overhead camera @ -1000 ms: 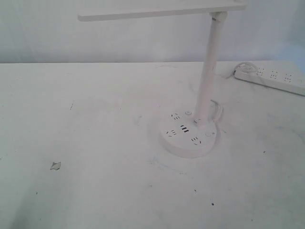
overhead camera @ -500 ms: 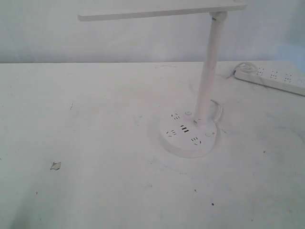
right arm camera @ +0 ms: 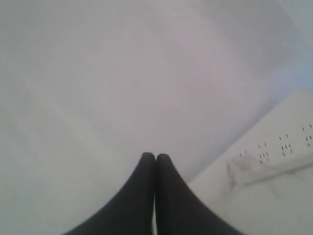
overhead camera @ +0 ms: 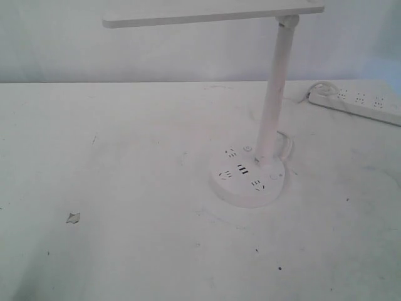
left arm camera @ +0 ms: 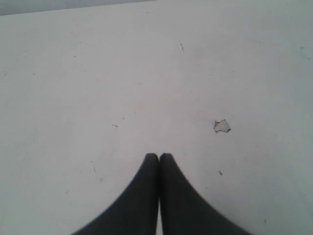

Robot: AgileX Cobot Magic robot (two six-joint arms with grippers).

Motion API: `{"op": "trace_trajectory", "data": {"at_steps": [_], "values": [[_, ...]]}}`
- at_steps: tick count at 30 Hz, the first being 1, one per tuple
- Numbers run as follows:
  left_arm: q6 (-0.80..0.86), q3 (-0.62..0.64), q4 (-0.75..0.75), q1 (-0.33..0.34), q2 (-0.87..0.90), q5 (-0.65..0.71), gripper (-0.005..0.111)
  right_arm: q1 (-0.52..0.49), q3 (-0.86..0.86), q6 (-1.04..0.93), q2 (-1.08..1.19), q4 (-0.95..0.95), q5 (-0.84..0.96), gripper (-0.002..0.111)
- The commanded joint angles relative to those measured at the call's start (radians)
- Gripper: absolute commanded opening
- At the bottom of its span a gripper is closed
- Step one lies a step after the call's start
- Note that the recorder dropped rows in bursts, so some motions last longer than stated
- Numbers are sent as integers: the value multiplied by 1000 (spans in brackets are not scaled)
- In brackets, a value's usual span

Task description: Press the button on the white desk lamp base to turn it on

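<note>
The white desk lamp stands right of centre in the exterior view: a slim pole (overhead camera: 274, 94) rises from the round white desk lamp base (overhead camera: 249, 177), and a long flat bar head (overhead camera: 213, 12) runs along the top. The base shows socket holes, dark USB slots (overhead camera: 242, 170) and a small round button (overhead camera: 247, 149). Neither arm appears in the exterior view. My left gripper (left arm camera: 159, 155) is shut with nothing in it, over bare table; the lamp is out of its view. My right gripper (right arm camera: 155, 156) is shut and empty too, facing a pale wall.
A long white power strip (overhead camera: 357, 101) lies at the back right of the white table (overhead camera: 125, 188), also seen in the right wrist view (right arm camera: 279, 147). A small chipped patch (overhead camera: 73, 217) marks the table at the left, near the left gripper (left arm camera: 221, 126).
</note>
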Motion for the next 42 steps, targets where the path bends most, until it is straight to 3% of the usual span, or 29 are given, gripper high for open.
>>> {"op": "trace_trajectory", "data": {"at_steps": [1,4,8,11,18,20,32,42], "values": [[0,2,-4,2,1,-2,0,-2,-44,286,131,-445,50,0],[0,2,-4,2,1,-2,0,-11,-108,687,217,-866,91,0],[0,2,-4,2,1,-2,0,-49,-234,1278,338,-1536,-106,0],[0,2,-4,2,1,-2,0,-74,-344,1441,433,-1782,-281,0],[0,2,-4,2,1,-2,0,-83,-382,1441,526,-1859,-505,0],[0,2,-4,2,1,-2,0,-83,-382,1441,534,-1925,-500,0],[0,2,-4,2,1,-2,0,-89,-378,1439,534,-1925,-365,0],[0,2,-4,2,1,-2,0,-245,-340,1404,534,-1925,-583,0]]}}
